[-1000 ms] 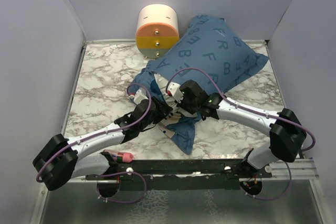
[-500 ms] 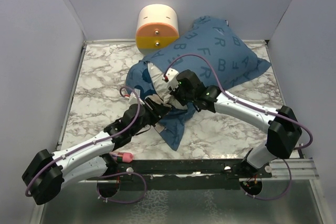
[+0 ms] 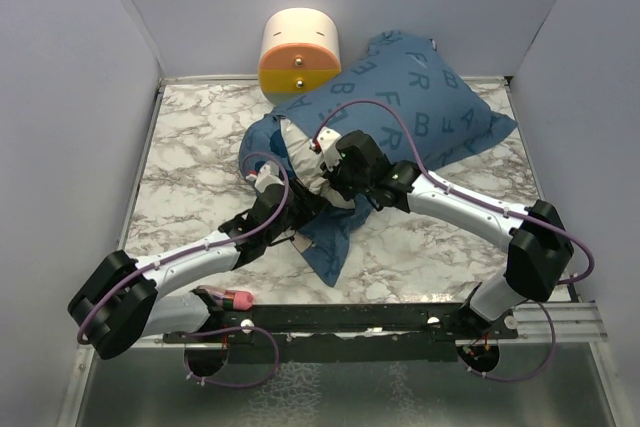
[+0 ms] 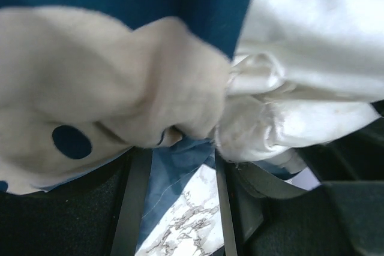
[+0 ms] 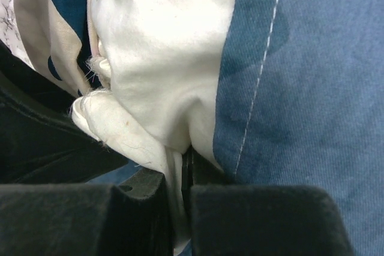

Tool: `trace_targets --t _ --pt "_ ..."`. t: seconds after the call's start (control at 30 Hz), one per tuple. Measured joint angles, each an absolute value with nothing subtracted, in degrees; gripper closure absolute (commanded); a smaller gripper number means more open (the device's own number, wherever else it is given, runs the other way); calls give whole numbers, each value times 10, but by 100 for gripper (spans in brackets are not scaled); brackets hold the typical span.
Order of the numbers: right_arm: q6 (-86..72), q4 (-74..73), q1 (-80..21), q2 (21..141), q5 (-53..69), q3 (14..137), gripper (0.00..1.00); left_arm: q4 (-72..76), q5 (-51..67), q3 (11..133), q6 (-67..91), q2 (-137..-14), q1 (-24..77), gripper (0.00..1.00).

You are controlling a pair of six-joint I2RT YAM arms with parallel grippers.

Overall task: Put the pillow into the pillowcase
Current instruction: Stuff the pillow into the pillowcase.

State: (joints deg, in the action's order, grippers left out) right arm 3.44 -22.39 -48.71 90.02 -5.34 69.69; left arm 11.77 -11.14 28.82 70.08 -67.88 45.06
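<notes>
Pillowcase (image 3: 420,107) is spread from tabletop (image 3: 195,147) centre to far right corner, mostly filled. Pillow (image 5: 168,46) end is exposed at its mouth and pinched by the closed right gripper (image 5: 180,172), presumably for stuffing. Left gripper (image 4: 177,148) is set half-open at the bunched hem; a grip cannot be told.

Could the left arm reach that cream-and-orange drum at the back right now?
Probably not directly: the left gripper is pressed into the pillowcase, which lies between it and the drum.

Most of the pillow (image 3: 300,155) was hidden inside the pillowcase (image 3: 420,97). From above, cloth covered the tips of the left gripper (image 3: 288,205). Its own camera saw blurry cloth, cut off at the edges, the gripper's fingers and a strip of tabletop. The pillowcase hid the round tub's (image 3: 300,42) bottom.
</notes>
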Motion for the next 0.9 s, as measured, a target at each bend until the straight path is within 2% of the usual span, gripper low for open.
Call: trace_targets --t 0.27,0.57,0.6,0.7,0.9 --pt "32 -224 -486 900 -50 697 99 131 -114 298 690 -681 447 52" --pt "29 -224 -486 900 -46 697 99 103 -121 334 695 -733 420 64" --pt "28 -224 -486 900 -46 697 99 101 -118 343 695 -746 415 69" --pt "26 -224 -486 901 -46 697 99 98 -109 358 692 -772 408 100" --pt "18 -223 -486 923 -57 703 99 93 -94 360 667 -776 404 100"
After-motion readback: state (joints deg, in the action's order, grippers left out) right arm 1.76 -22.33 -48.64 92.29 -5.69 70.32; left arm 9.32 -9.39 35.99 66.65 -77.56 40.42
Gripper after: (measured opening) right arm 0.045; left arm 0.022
